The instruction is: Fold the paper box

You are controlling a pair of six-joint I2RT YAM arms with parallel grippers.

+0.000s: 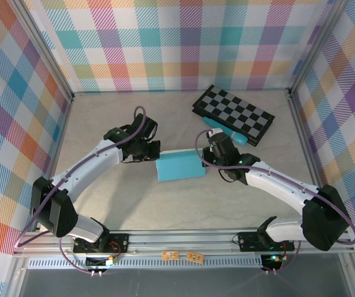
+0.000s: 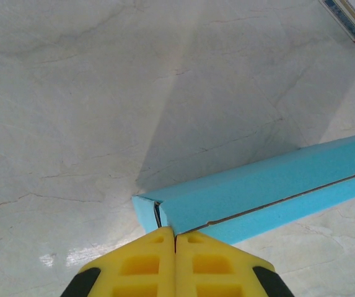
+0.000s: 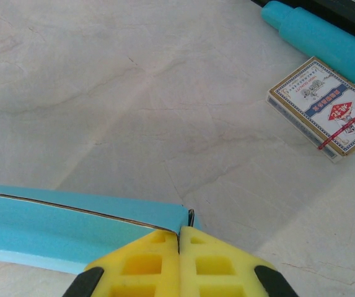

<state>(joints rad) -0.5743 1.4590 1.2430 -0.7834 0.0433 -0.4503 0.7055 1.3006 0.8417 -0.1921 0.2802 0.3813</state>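
Observation:
The teal-blue paper box is held up between my grippers over the table's middle. My left gripper is at its left end, my right gripper at its right end. In the left wrist view the yellow fingers are pressed together, and the left gripper touches the box's top corner, where a seam and a small flap gap show. In the right wrist view the right gripper is shut too, its tips against the other end of the box. I see the cardboard's edge between each pair of fingers.
A black-and-grey checkerboard lies at the back right with a slim teal tube along its near edge. A deck of cards with a red band lies beside the tube. Plaid walls enclose the marble-look table.

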